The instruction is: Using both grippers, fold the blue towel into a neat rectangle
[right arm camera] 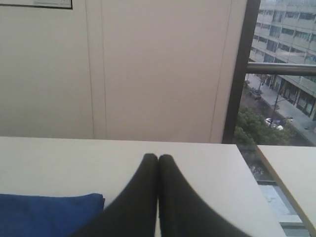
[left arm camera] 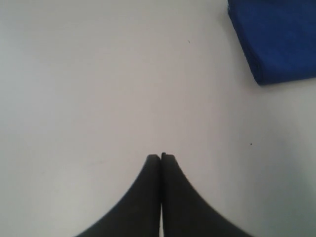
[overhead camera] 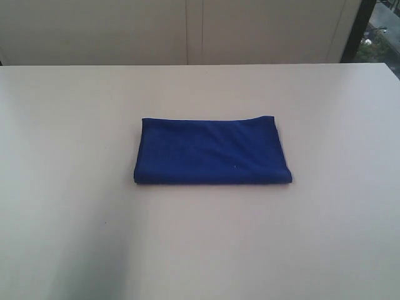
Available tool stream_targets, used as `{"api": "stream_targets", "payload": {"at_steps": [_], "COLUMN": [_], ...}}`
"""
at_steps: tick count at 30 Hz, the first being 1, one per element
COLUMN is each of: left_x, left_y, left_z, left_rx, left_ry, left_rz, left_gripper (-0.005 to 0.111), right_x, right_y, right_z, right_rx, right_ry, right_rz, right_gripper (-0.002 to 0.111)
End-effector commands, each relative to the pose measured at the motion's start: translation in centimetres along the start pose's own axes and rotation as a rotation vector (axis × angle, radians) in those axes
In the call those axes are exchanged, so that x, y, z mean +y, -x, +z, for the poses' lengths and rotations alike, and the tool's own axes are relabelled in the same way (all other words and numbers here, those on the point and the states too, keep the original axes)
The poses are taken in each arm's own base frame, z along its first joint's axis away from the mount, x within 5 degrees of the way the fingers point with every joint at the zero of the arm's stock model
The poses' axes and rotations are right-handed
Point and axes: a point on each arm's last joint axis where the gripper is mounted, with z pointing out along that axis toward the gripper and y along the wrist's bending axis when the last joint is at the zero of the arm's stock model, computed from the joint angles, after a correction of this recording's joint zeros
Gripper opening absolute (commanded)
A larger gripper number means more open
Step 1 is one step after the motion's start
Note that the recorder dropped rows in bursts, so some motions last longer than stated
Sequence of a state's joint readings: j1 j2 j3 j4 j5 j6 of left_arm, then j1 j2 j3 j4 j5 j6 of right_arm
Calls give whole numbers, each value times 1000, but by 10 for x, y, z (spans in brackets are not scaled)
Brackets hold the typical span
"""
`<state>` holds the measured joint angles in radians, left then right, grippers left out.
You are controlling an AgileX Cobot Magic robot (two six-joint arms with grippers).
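Blue towel (overhead camera: 212,152) is lying folded into a flat rectangle near the middle of the pale table (overhead camera: 75,187). Its long sides are running across the ext. view, w/ the far right corner puckering up slightly. Left gripper (left arm camera: 161,157) is pointing at bare tabletop w/ jaws pressed together & nothing between them; one towel corner is sitting well apart from its tips. Right gripper (right arm camera: 158,157) is pointing toward the wall (right arm camera: 148,74) & window (right arm camera: 281,113), jaws likewise pressed together & gripping nothing, w/ the towel's edge lying just beside it on the table.
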<state>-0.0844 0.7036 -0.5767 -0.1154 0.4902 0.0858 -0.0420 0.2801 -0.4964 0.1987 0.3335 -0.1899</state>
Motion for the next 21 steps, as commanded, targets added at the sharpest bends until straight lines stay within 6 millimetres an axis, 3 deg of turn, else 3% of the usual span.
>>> {"api": "stream_targets", "payload": {"at_steps": [1, 11, 21], "left_x": [0, 0, 0], "left_y": [-2, -2, -2], "left_z": [0, 0, 0], "left_rx": [5, 5, 5], "left_ry": [-2, -2, -2], "left_rz": [-5, -5, -5], "left_gripper": [0, 0, 0], "right_x": [-2, -2, -2], "right_y": [-4, -42, -90], "right_z": [-9, -21, -14], "right_rx": [-73, -119, -27], "right_ry": [-32, -39, -38], "right_rz": [-20, -21, -17], "right_gripper": [0, 0, 0]}}
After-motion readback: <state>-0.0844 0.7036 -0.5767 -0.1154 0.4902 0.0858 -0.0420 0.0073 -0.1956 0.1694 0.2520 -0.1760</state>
